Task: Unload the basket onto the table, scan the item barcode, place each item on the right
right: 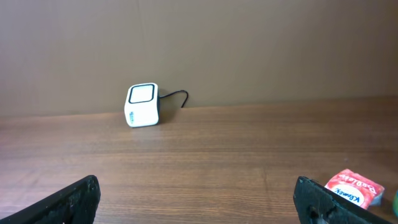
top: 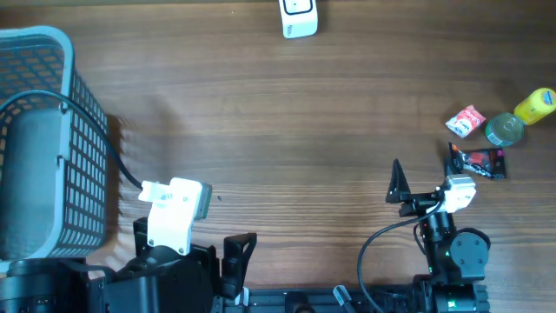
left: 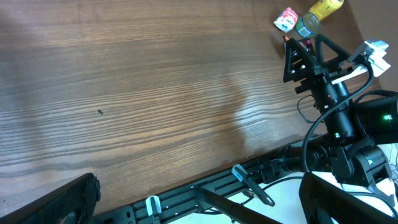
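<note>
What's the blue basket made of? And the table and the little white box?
Basket: looks like light-blue plastic, moulded into a grid of holes.
Table: wood or wood-look laminate, brown grain lines, matte.
White box: probably smooth plastic, with rounded edges.

One scanner (top: 299,17), one basket (top: 87,165), one red packet (top: 466,121), one dark packet (top: 476,161), one tin (top: 504,129), one bottle (top: 536,105)
</note>
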`<action>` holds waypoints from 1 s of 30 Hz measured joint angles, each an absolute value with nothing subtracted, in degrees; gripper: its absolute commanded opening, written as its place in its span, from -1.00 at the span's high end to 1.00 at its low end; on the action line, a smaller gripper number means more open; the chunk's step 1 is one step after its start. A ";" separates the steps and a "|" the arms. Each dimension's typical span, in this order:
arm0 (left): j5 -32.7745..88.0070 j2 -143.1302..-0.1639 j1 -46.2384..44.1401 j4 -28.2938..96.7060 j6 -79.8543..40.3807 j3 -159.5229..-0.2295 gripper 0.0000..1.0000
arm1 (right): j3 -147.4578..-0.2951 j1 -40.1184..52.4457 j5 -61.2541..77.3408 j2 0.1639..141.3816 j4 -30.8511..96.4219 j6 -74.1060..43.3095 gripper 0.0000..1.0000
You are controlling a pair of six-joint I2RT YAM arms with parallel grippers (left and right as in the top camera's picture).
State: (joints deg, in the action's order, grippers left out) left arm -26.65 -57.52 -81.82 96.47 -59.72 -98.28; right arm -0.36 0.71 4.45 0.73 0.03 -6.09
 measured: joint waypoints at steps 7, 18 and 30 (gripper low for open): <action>-26.65 -57.52 -81.82 96.47 -59.72 -98.28 -1.00 | -0.36 0.71 4.45 0.73 0.03 -6.46 -1.00; -34.72 -57.74 -81.89 93.38 -59.90 -98.06 -1.00 | -0.34 0.71 4.45 0.73 0.03 -6.46 -1.00; -65.89 -68.07 -72.47 79.88 -60.36 -90.67 -1.00 | -0.36 0.71 4.45 0.73 0.03 -6.48 -1.00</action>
State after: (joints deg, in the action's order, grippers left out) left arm -65.89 -68.07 -72.47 79.88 -60.36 -90.67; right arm -0.36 0.71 4.45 0.73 0.03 -6.48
